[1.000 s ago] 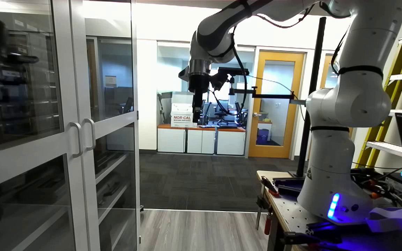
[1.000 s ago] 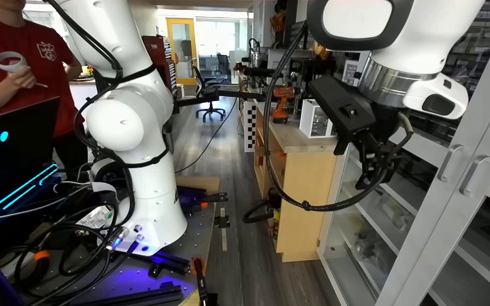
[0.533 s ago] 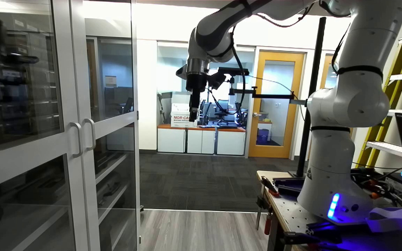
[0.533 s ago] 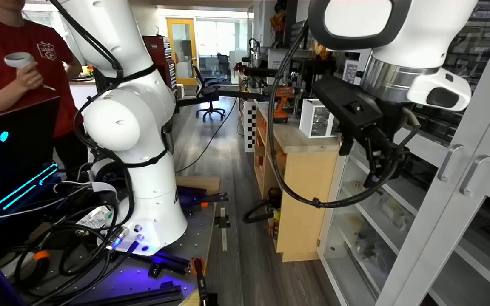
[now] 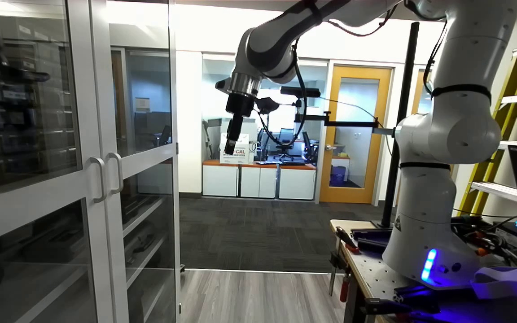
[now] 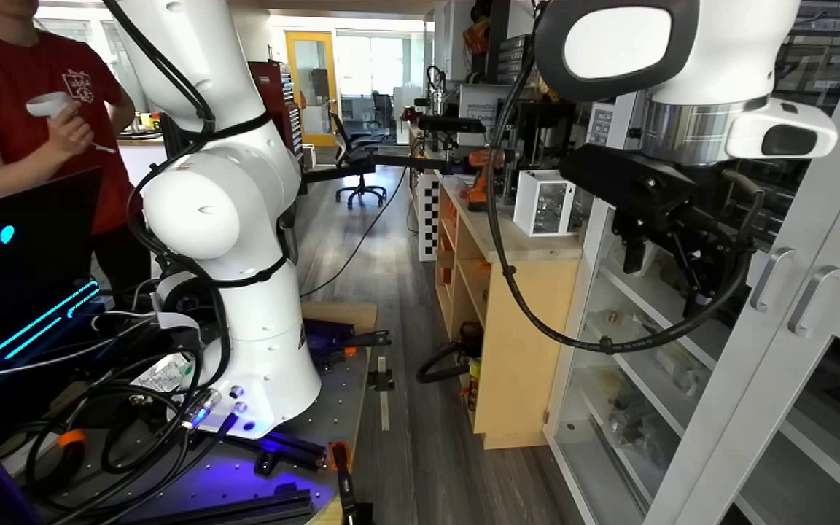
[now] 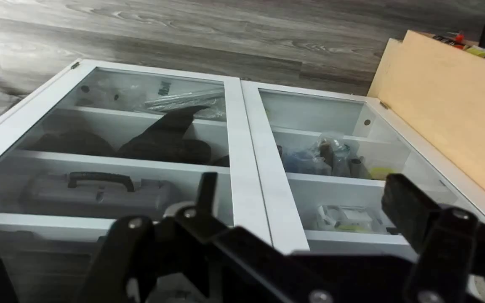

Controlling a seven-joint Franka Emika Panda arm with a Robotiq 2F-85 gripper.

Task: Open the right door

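Little of the task can be counted as done: the right door (image 5: 147, 159) is closed, beside the left door (image 5: 27, 204) and across from the arm (image 5: 447, 137), and its slim handle (image 5: 120, 172), set at the edge where the two doors meet, is not touched. By the gripper (image 7: 300, 181), held in the air before the doors, nothing is gripped. What is left is judged to be nearly everything: the handle is to be reached, taken hold of and pulled, and the door swung out.

In an exterior view a clear gap is shown between the gripper (image 5: 230, 147) and the doors, but there it is seen edge-on, so its spread cannot be read. In the wrist view the fingers (image 7: 207, 191) are found set wide apart, with nothing between them; neither handle can be made out for certain there. A grey case (image 7: 99, 193) is plainly shown behind the right door's glass in that view. In an exterior view the gripper is seen close to the left handle (image 6: 765, 278), though depth cannot be judged; a person (image 6: 19, 131) with a white controller (image 6: 49, 104) is also shown, and the right door is cut off at the side.
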